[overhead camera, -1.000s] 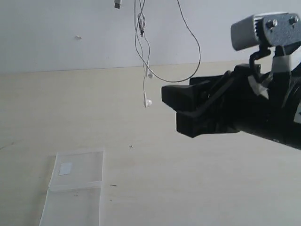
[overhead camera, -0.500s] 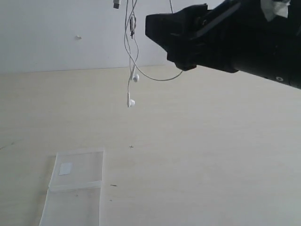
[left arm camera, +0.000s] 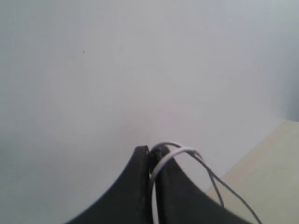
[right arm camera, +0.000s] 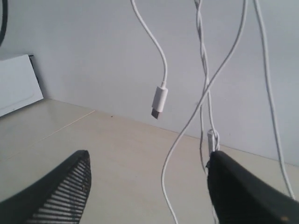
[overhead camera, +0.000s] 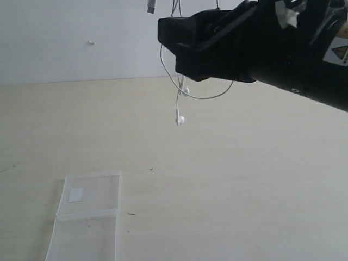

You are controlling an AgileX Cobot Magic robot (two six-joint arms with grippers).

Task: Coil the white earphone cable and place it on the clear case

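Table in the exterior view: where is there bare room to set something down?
The table is bare right of the clear case and behind it up to the wall. It is crowded only in the air: the white earphone cable hangs by the open right gripper.

Bright, flat light — hardly a shadow on the table [overhead camera: 244, 190]. The right gripper [right arm camera: 149, 161] shows dark and blurred; the cable [right arm camera: 159, 99] beyond its jaws is sharp.

The right arm [overhead camera: 272, 54] is seen as a bulky matte-black housing marked with a yellow warning-triangle label [overhead camera: 339, 52]; higher up than that label a white tape scrap [overhead camera: 286, 14] is stuck. Black fingers [right arm camera: 65, 196], one grid-ribbed, are carried by the right pincer [right arm camera: 149, 158], smooth black ones by the left pincer [left arm camera: 152, 150].
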